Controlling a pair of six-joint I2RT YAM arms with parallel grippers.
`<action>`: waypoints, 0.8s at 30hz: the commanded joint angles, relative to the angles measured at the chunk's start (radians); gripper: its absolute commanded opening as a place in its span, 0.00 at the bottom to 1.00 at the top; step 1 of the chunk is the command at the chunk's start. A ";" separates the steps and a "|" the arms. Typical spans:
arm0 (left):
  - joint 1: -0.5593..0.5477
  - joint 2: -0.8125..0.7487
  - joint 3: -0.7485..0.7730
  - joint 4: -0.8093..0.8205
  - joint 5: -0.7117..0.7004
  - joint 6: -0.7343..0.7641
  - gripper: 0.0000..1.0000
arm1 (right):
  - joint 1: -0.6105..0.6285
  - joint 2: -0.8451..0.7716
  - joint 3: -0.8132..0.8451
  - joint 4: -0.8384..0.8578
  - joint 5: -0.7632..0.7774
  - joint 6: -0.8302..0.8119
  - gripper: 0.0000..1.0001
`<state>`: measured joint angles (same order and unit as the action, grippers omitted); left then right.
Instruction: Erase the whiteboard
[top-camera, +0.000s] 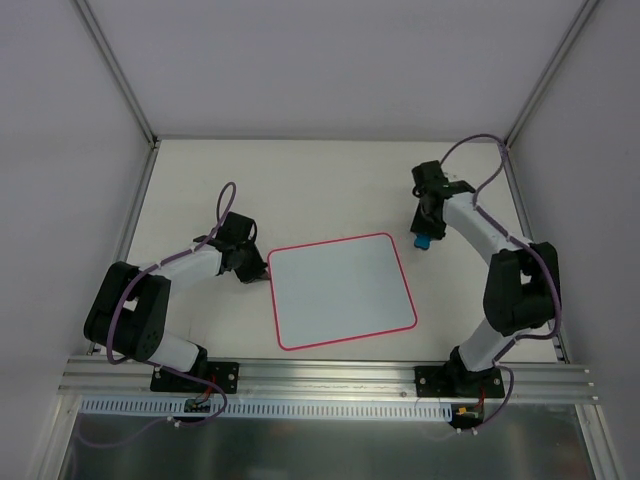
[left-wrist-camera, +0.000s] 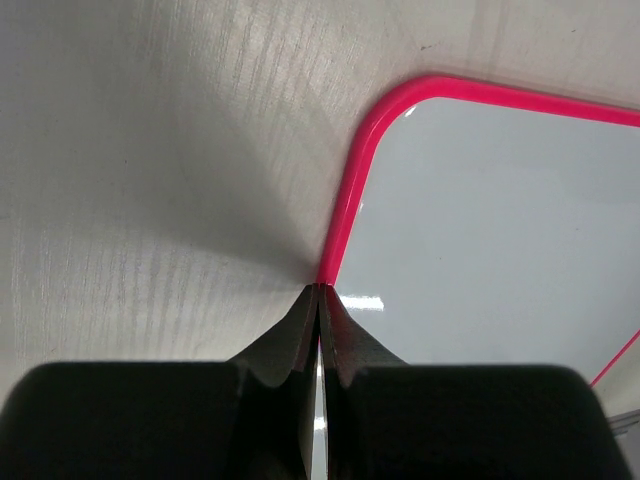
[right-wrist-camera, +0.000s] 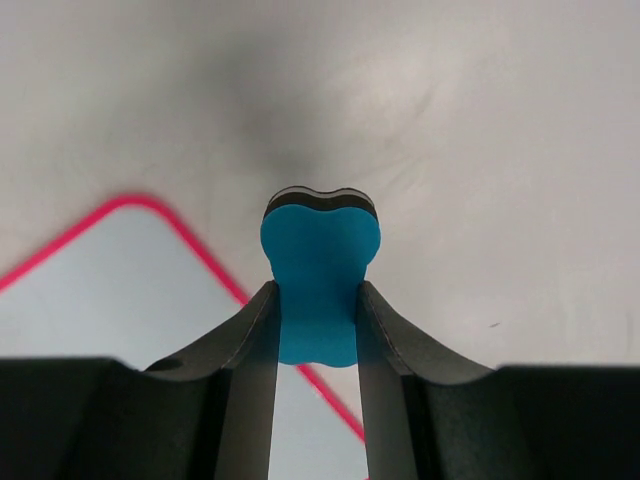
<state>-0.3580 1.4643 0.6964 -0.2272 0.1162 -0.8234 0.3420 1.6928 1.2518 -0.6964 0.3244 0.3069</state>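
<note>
The whiteboard lies flat mid-table, pink-bordered, its pale surface bare of writing. My left gripper is shut, with its tips down at the board's left edge. In the left wrist view the closed fingertips meet right at the pink border of the whiteboard. My right gripper hangs just off the board's far right corner, shut on a small blue eraser. The right wrist view shows the eraser clamped between the fingers of the right gripper, its dark felt side away from me, over bare table beside the whiteboard.
White walls with metal posts close in the tabletop on three sides. An aluminium rail carrying both arm bases runs along the near edge. The right arm's elbow stands close to the right wall.
</note>
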 joint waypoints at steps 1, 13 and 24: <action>0.004 -0.007 0.011 -0.084 -0.007 0.015 0.00 | -0.157 -0.067 -0.002 0.035 -0.027 -0.123 0.01; 0.004 -0.007 0.040 -0.086 -0.016 0.027 0.00 | -0.475 0.143 0.075 0.072 -0.206 -0.181 0.07; 0.004 -0.058 0.074 -0.113 -0.044 0.047 0.32 | -0.518 0.150 0.029 0.074 -0.194 -0.155 0.61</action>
<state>-0.3580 1.4609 0.7265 -0.3023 0.1024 -0.7971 -0.1604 1.8885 1.2942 -0.6167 0.1211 0.1574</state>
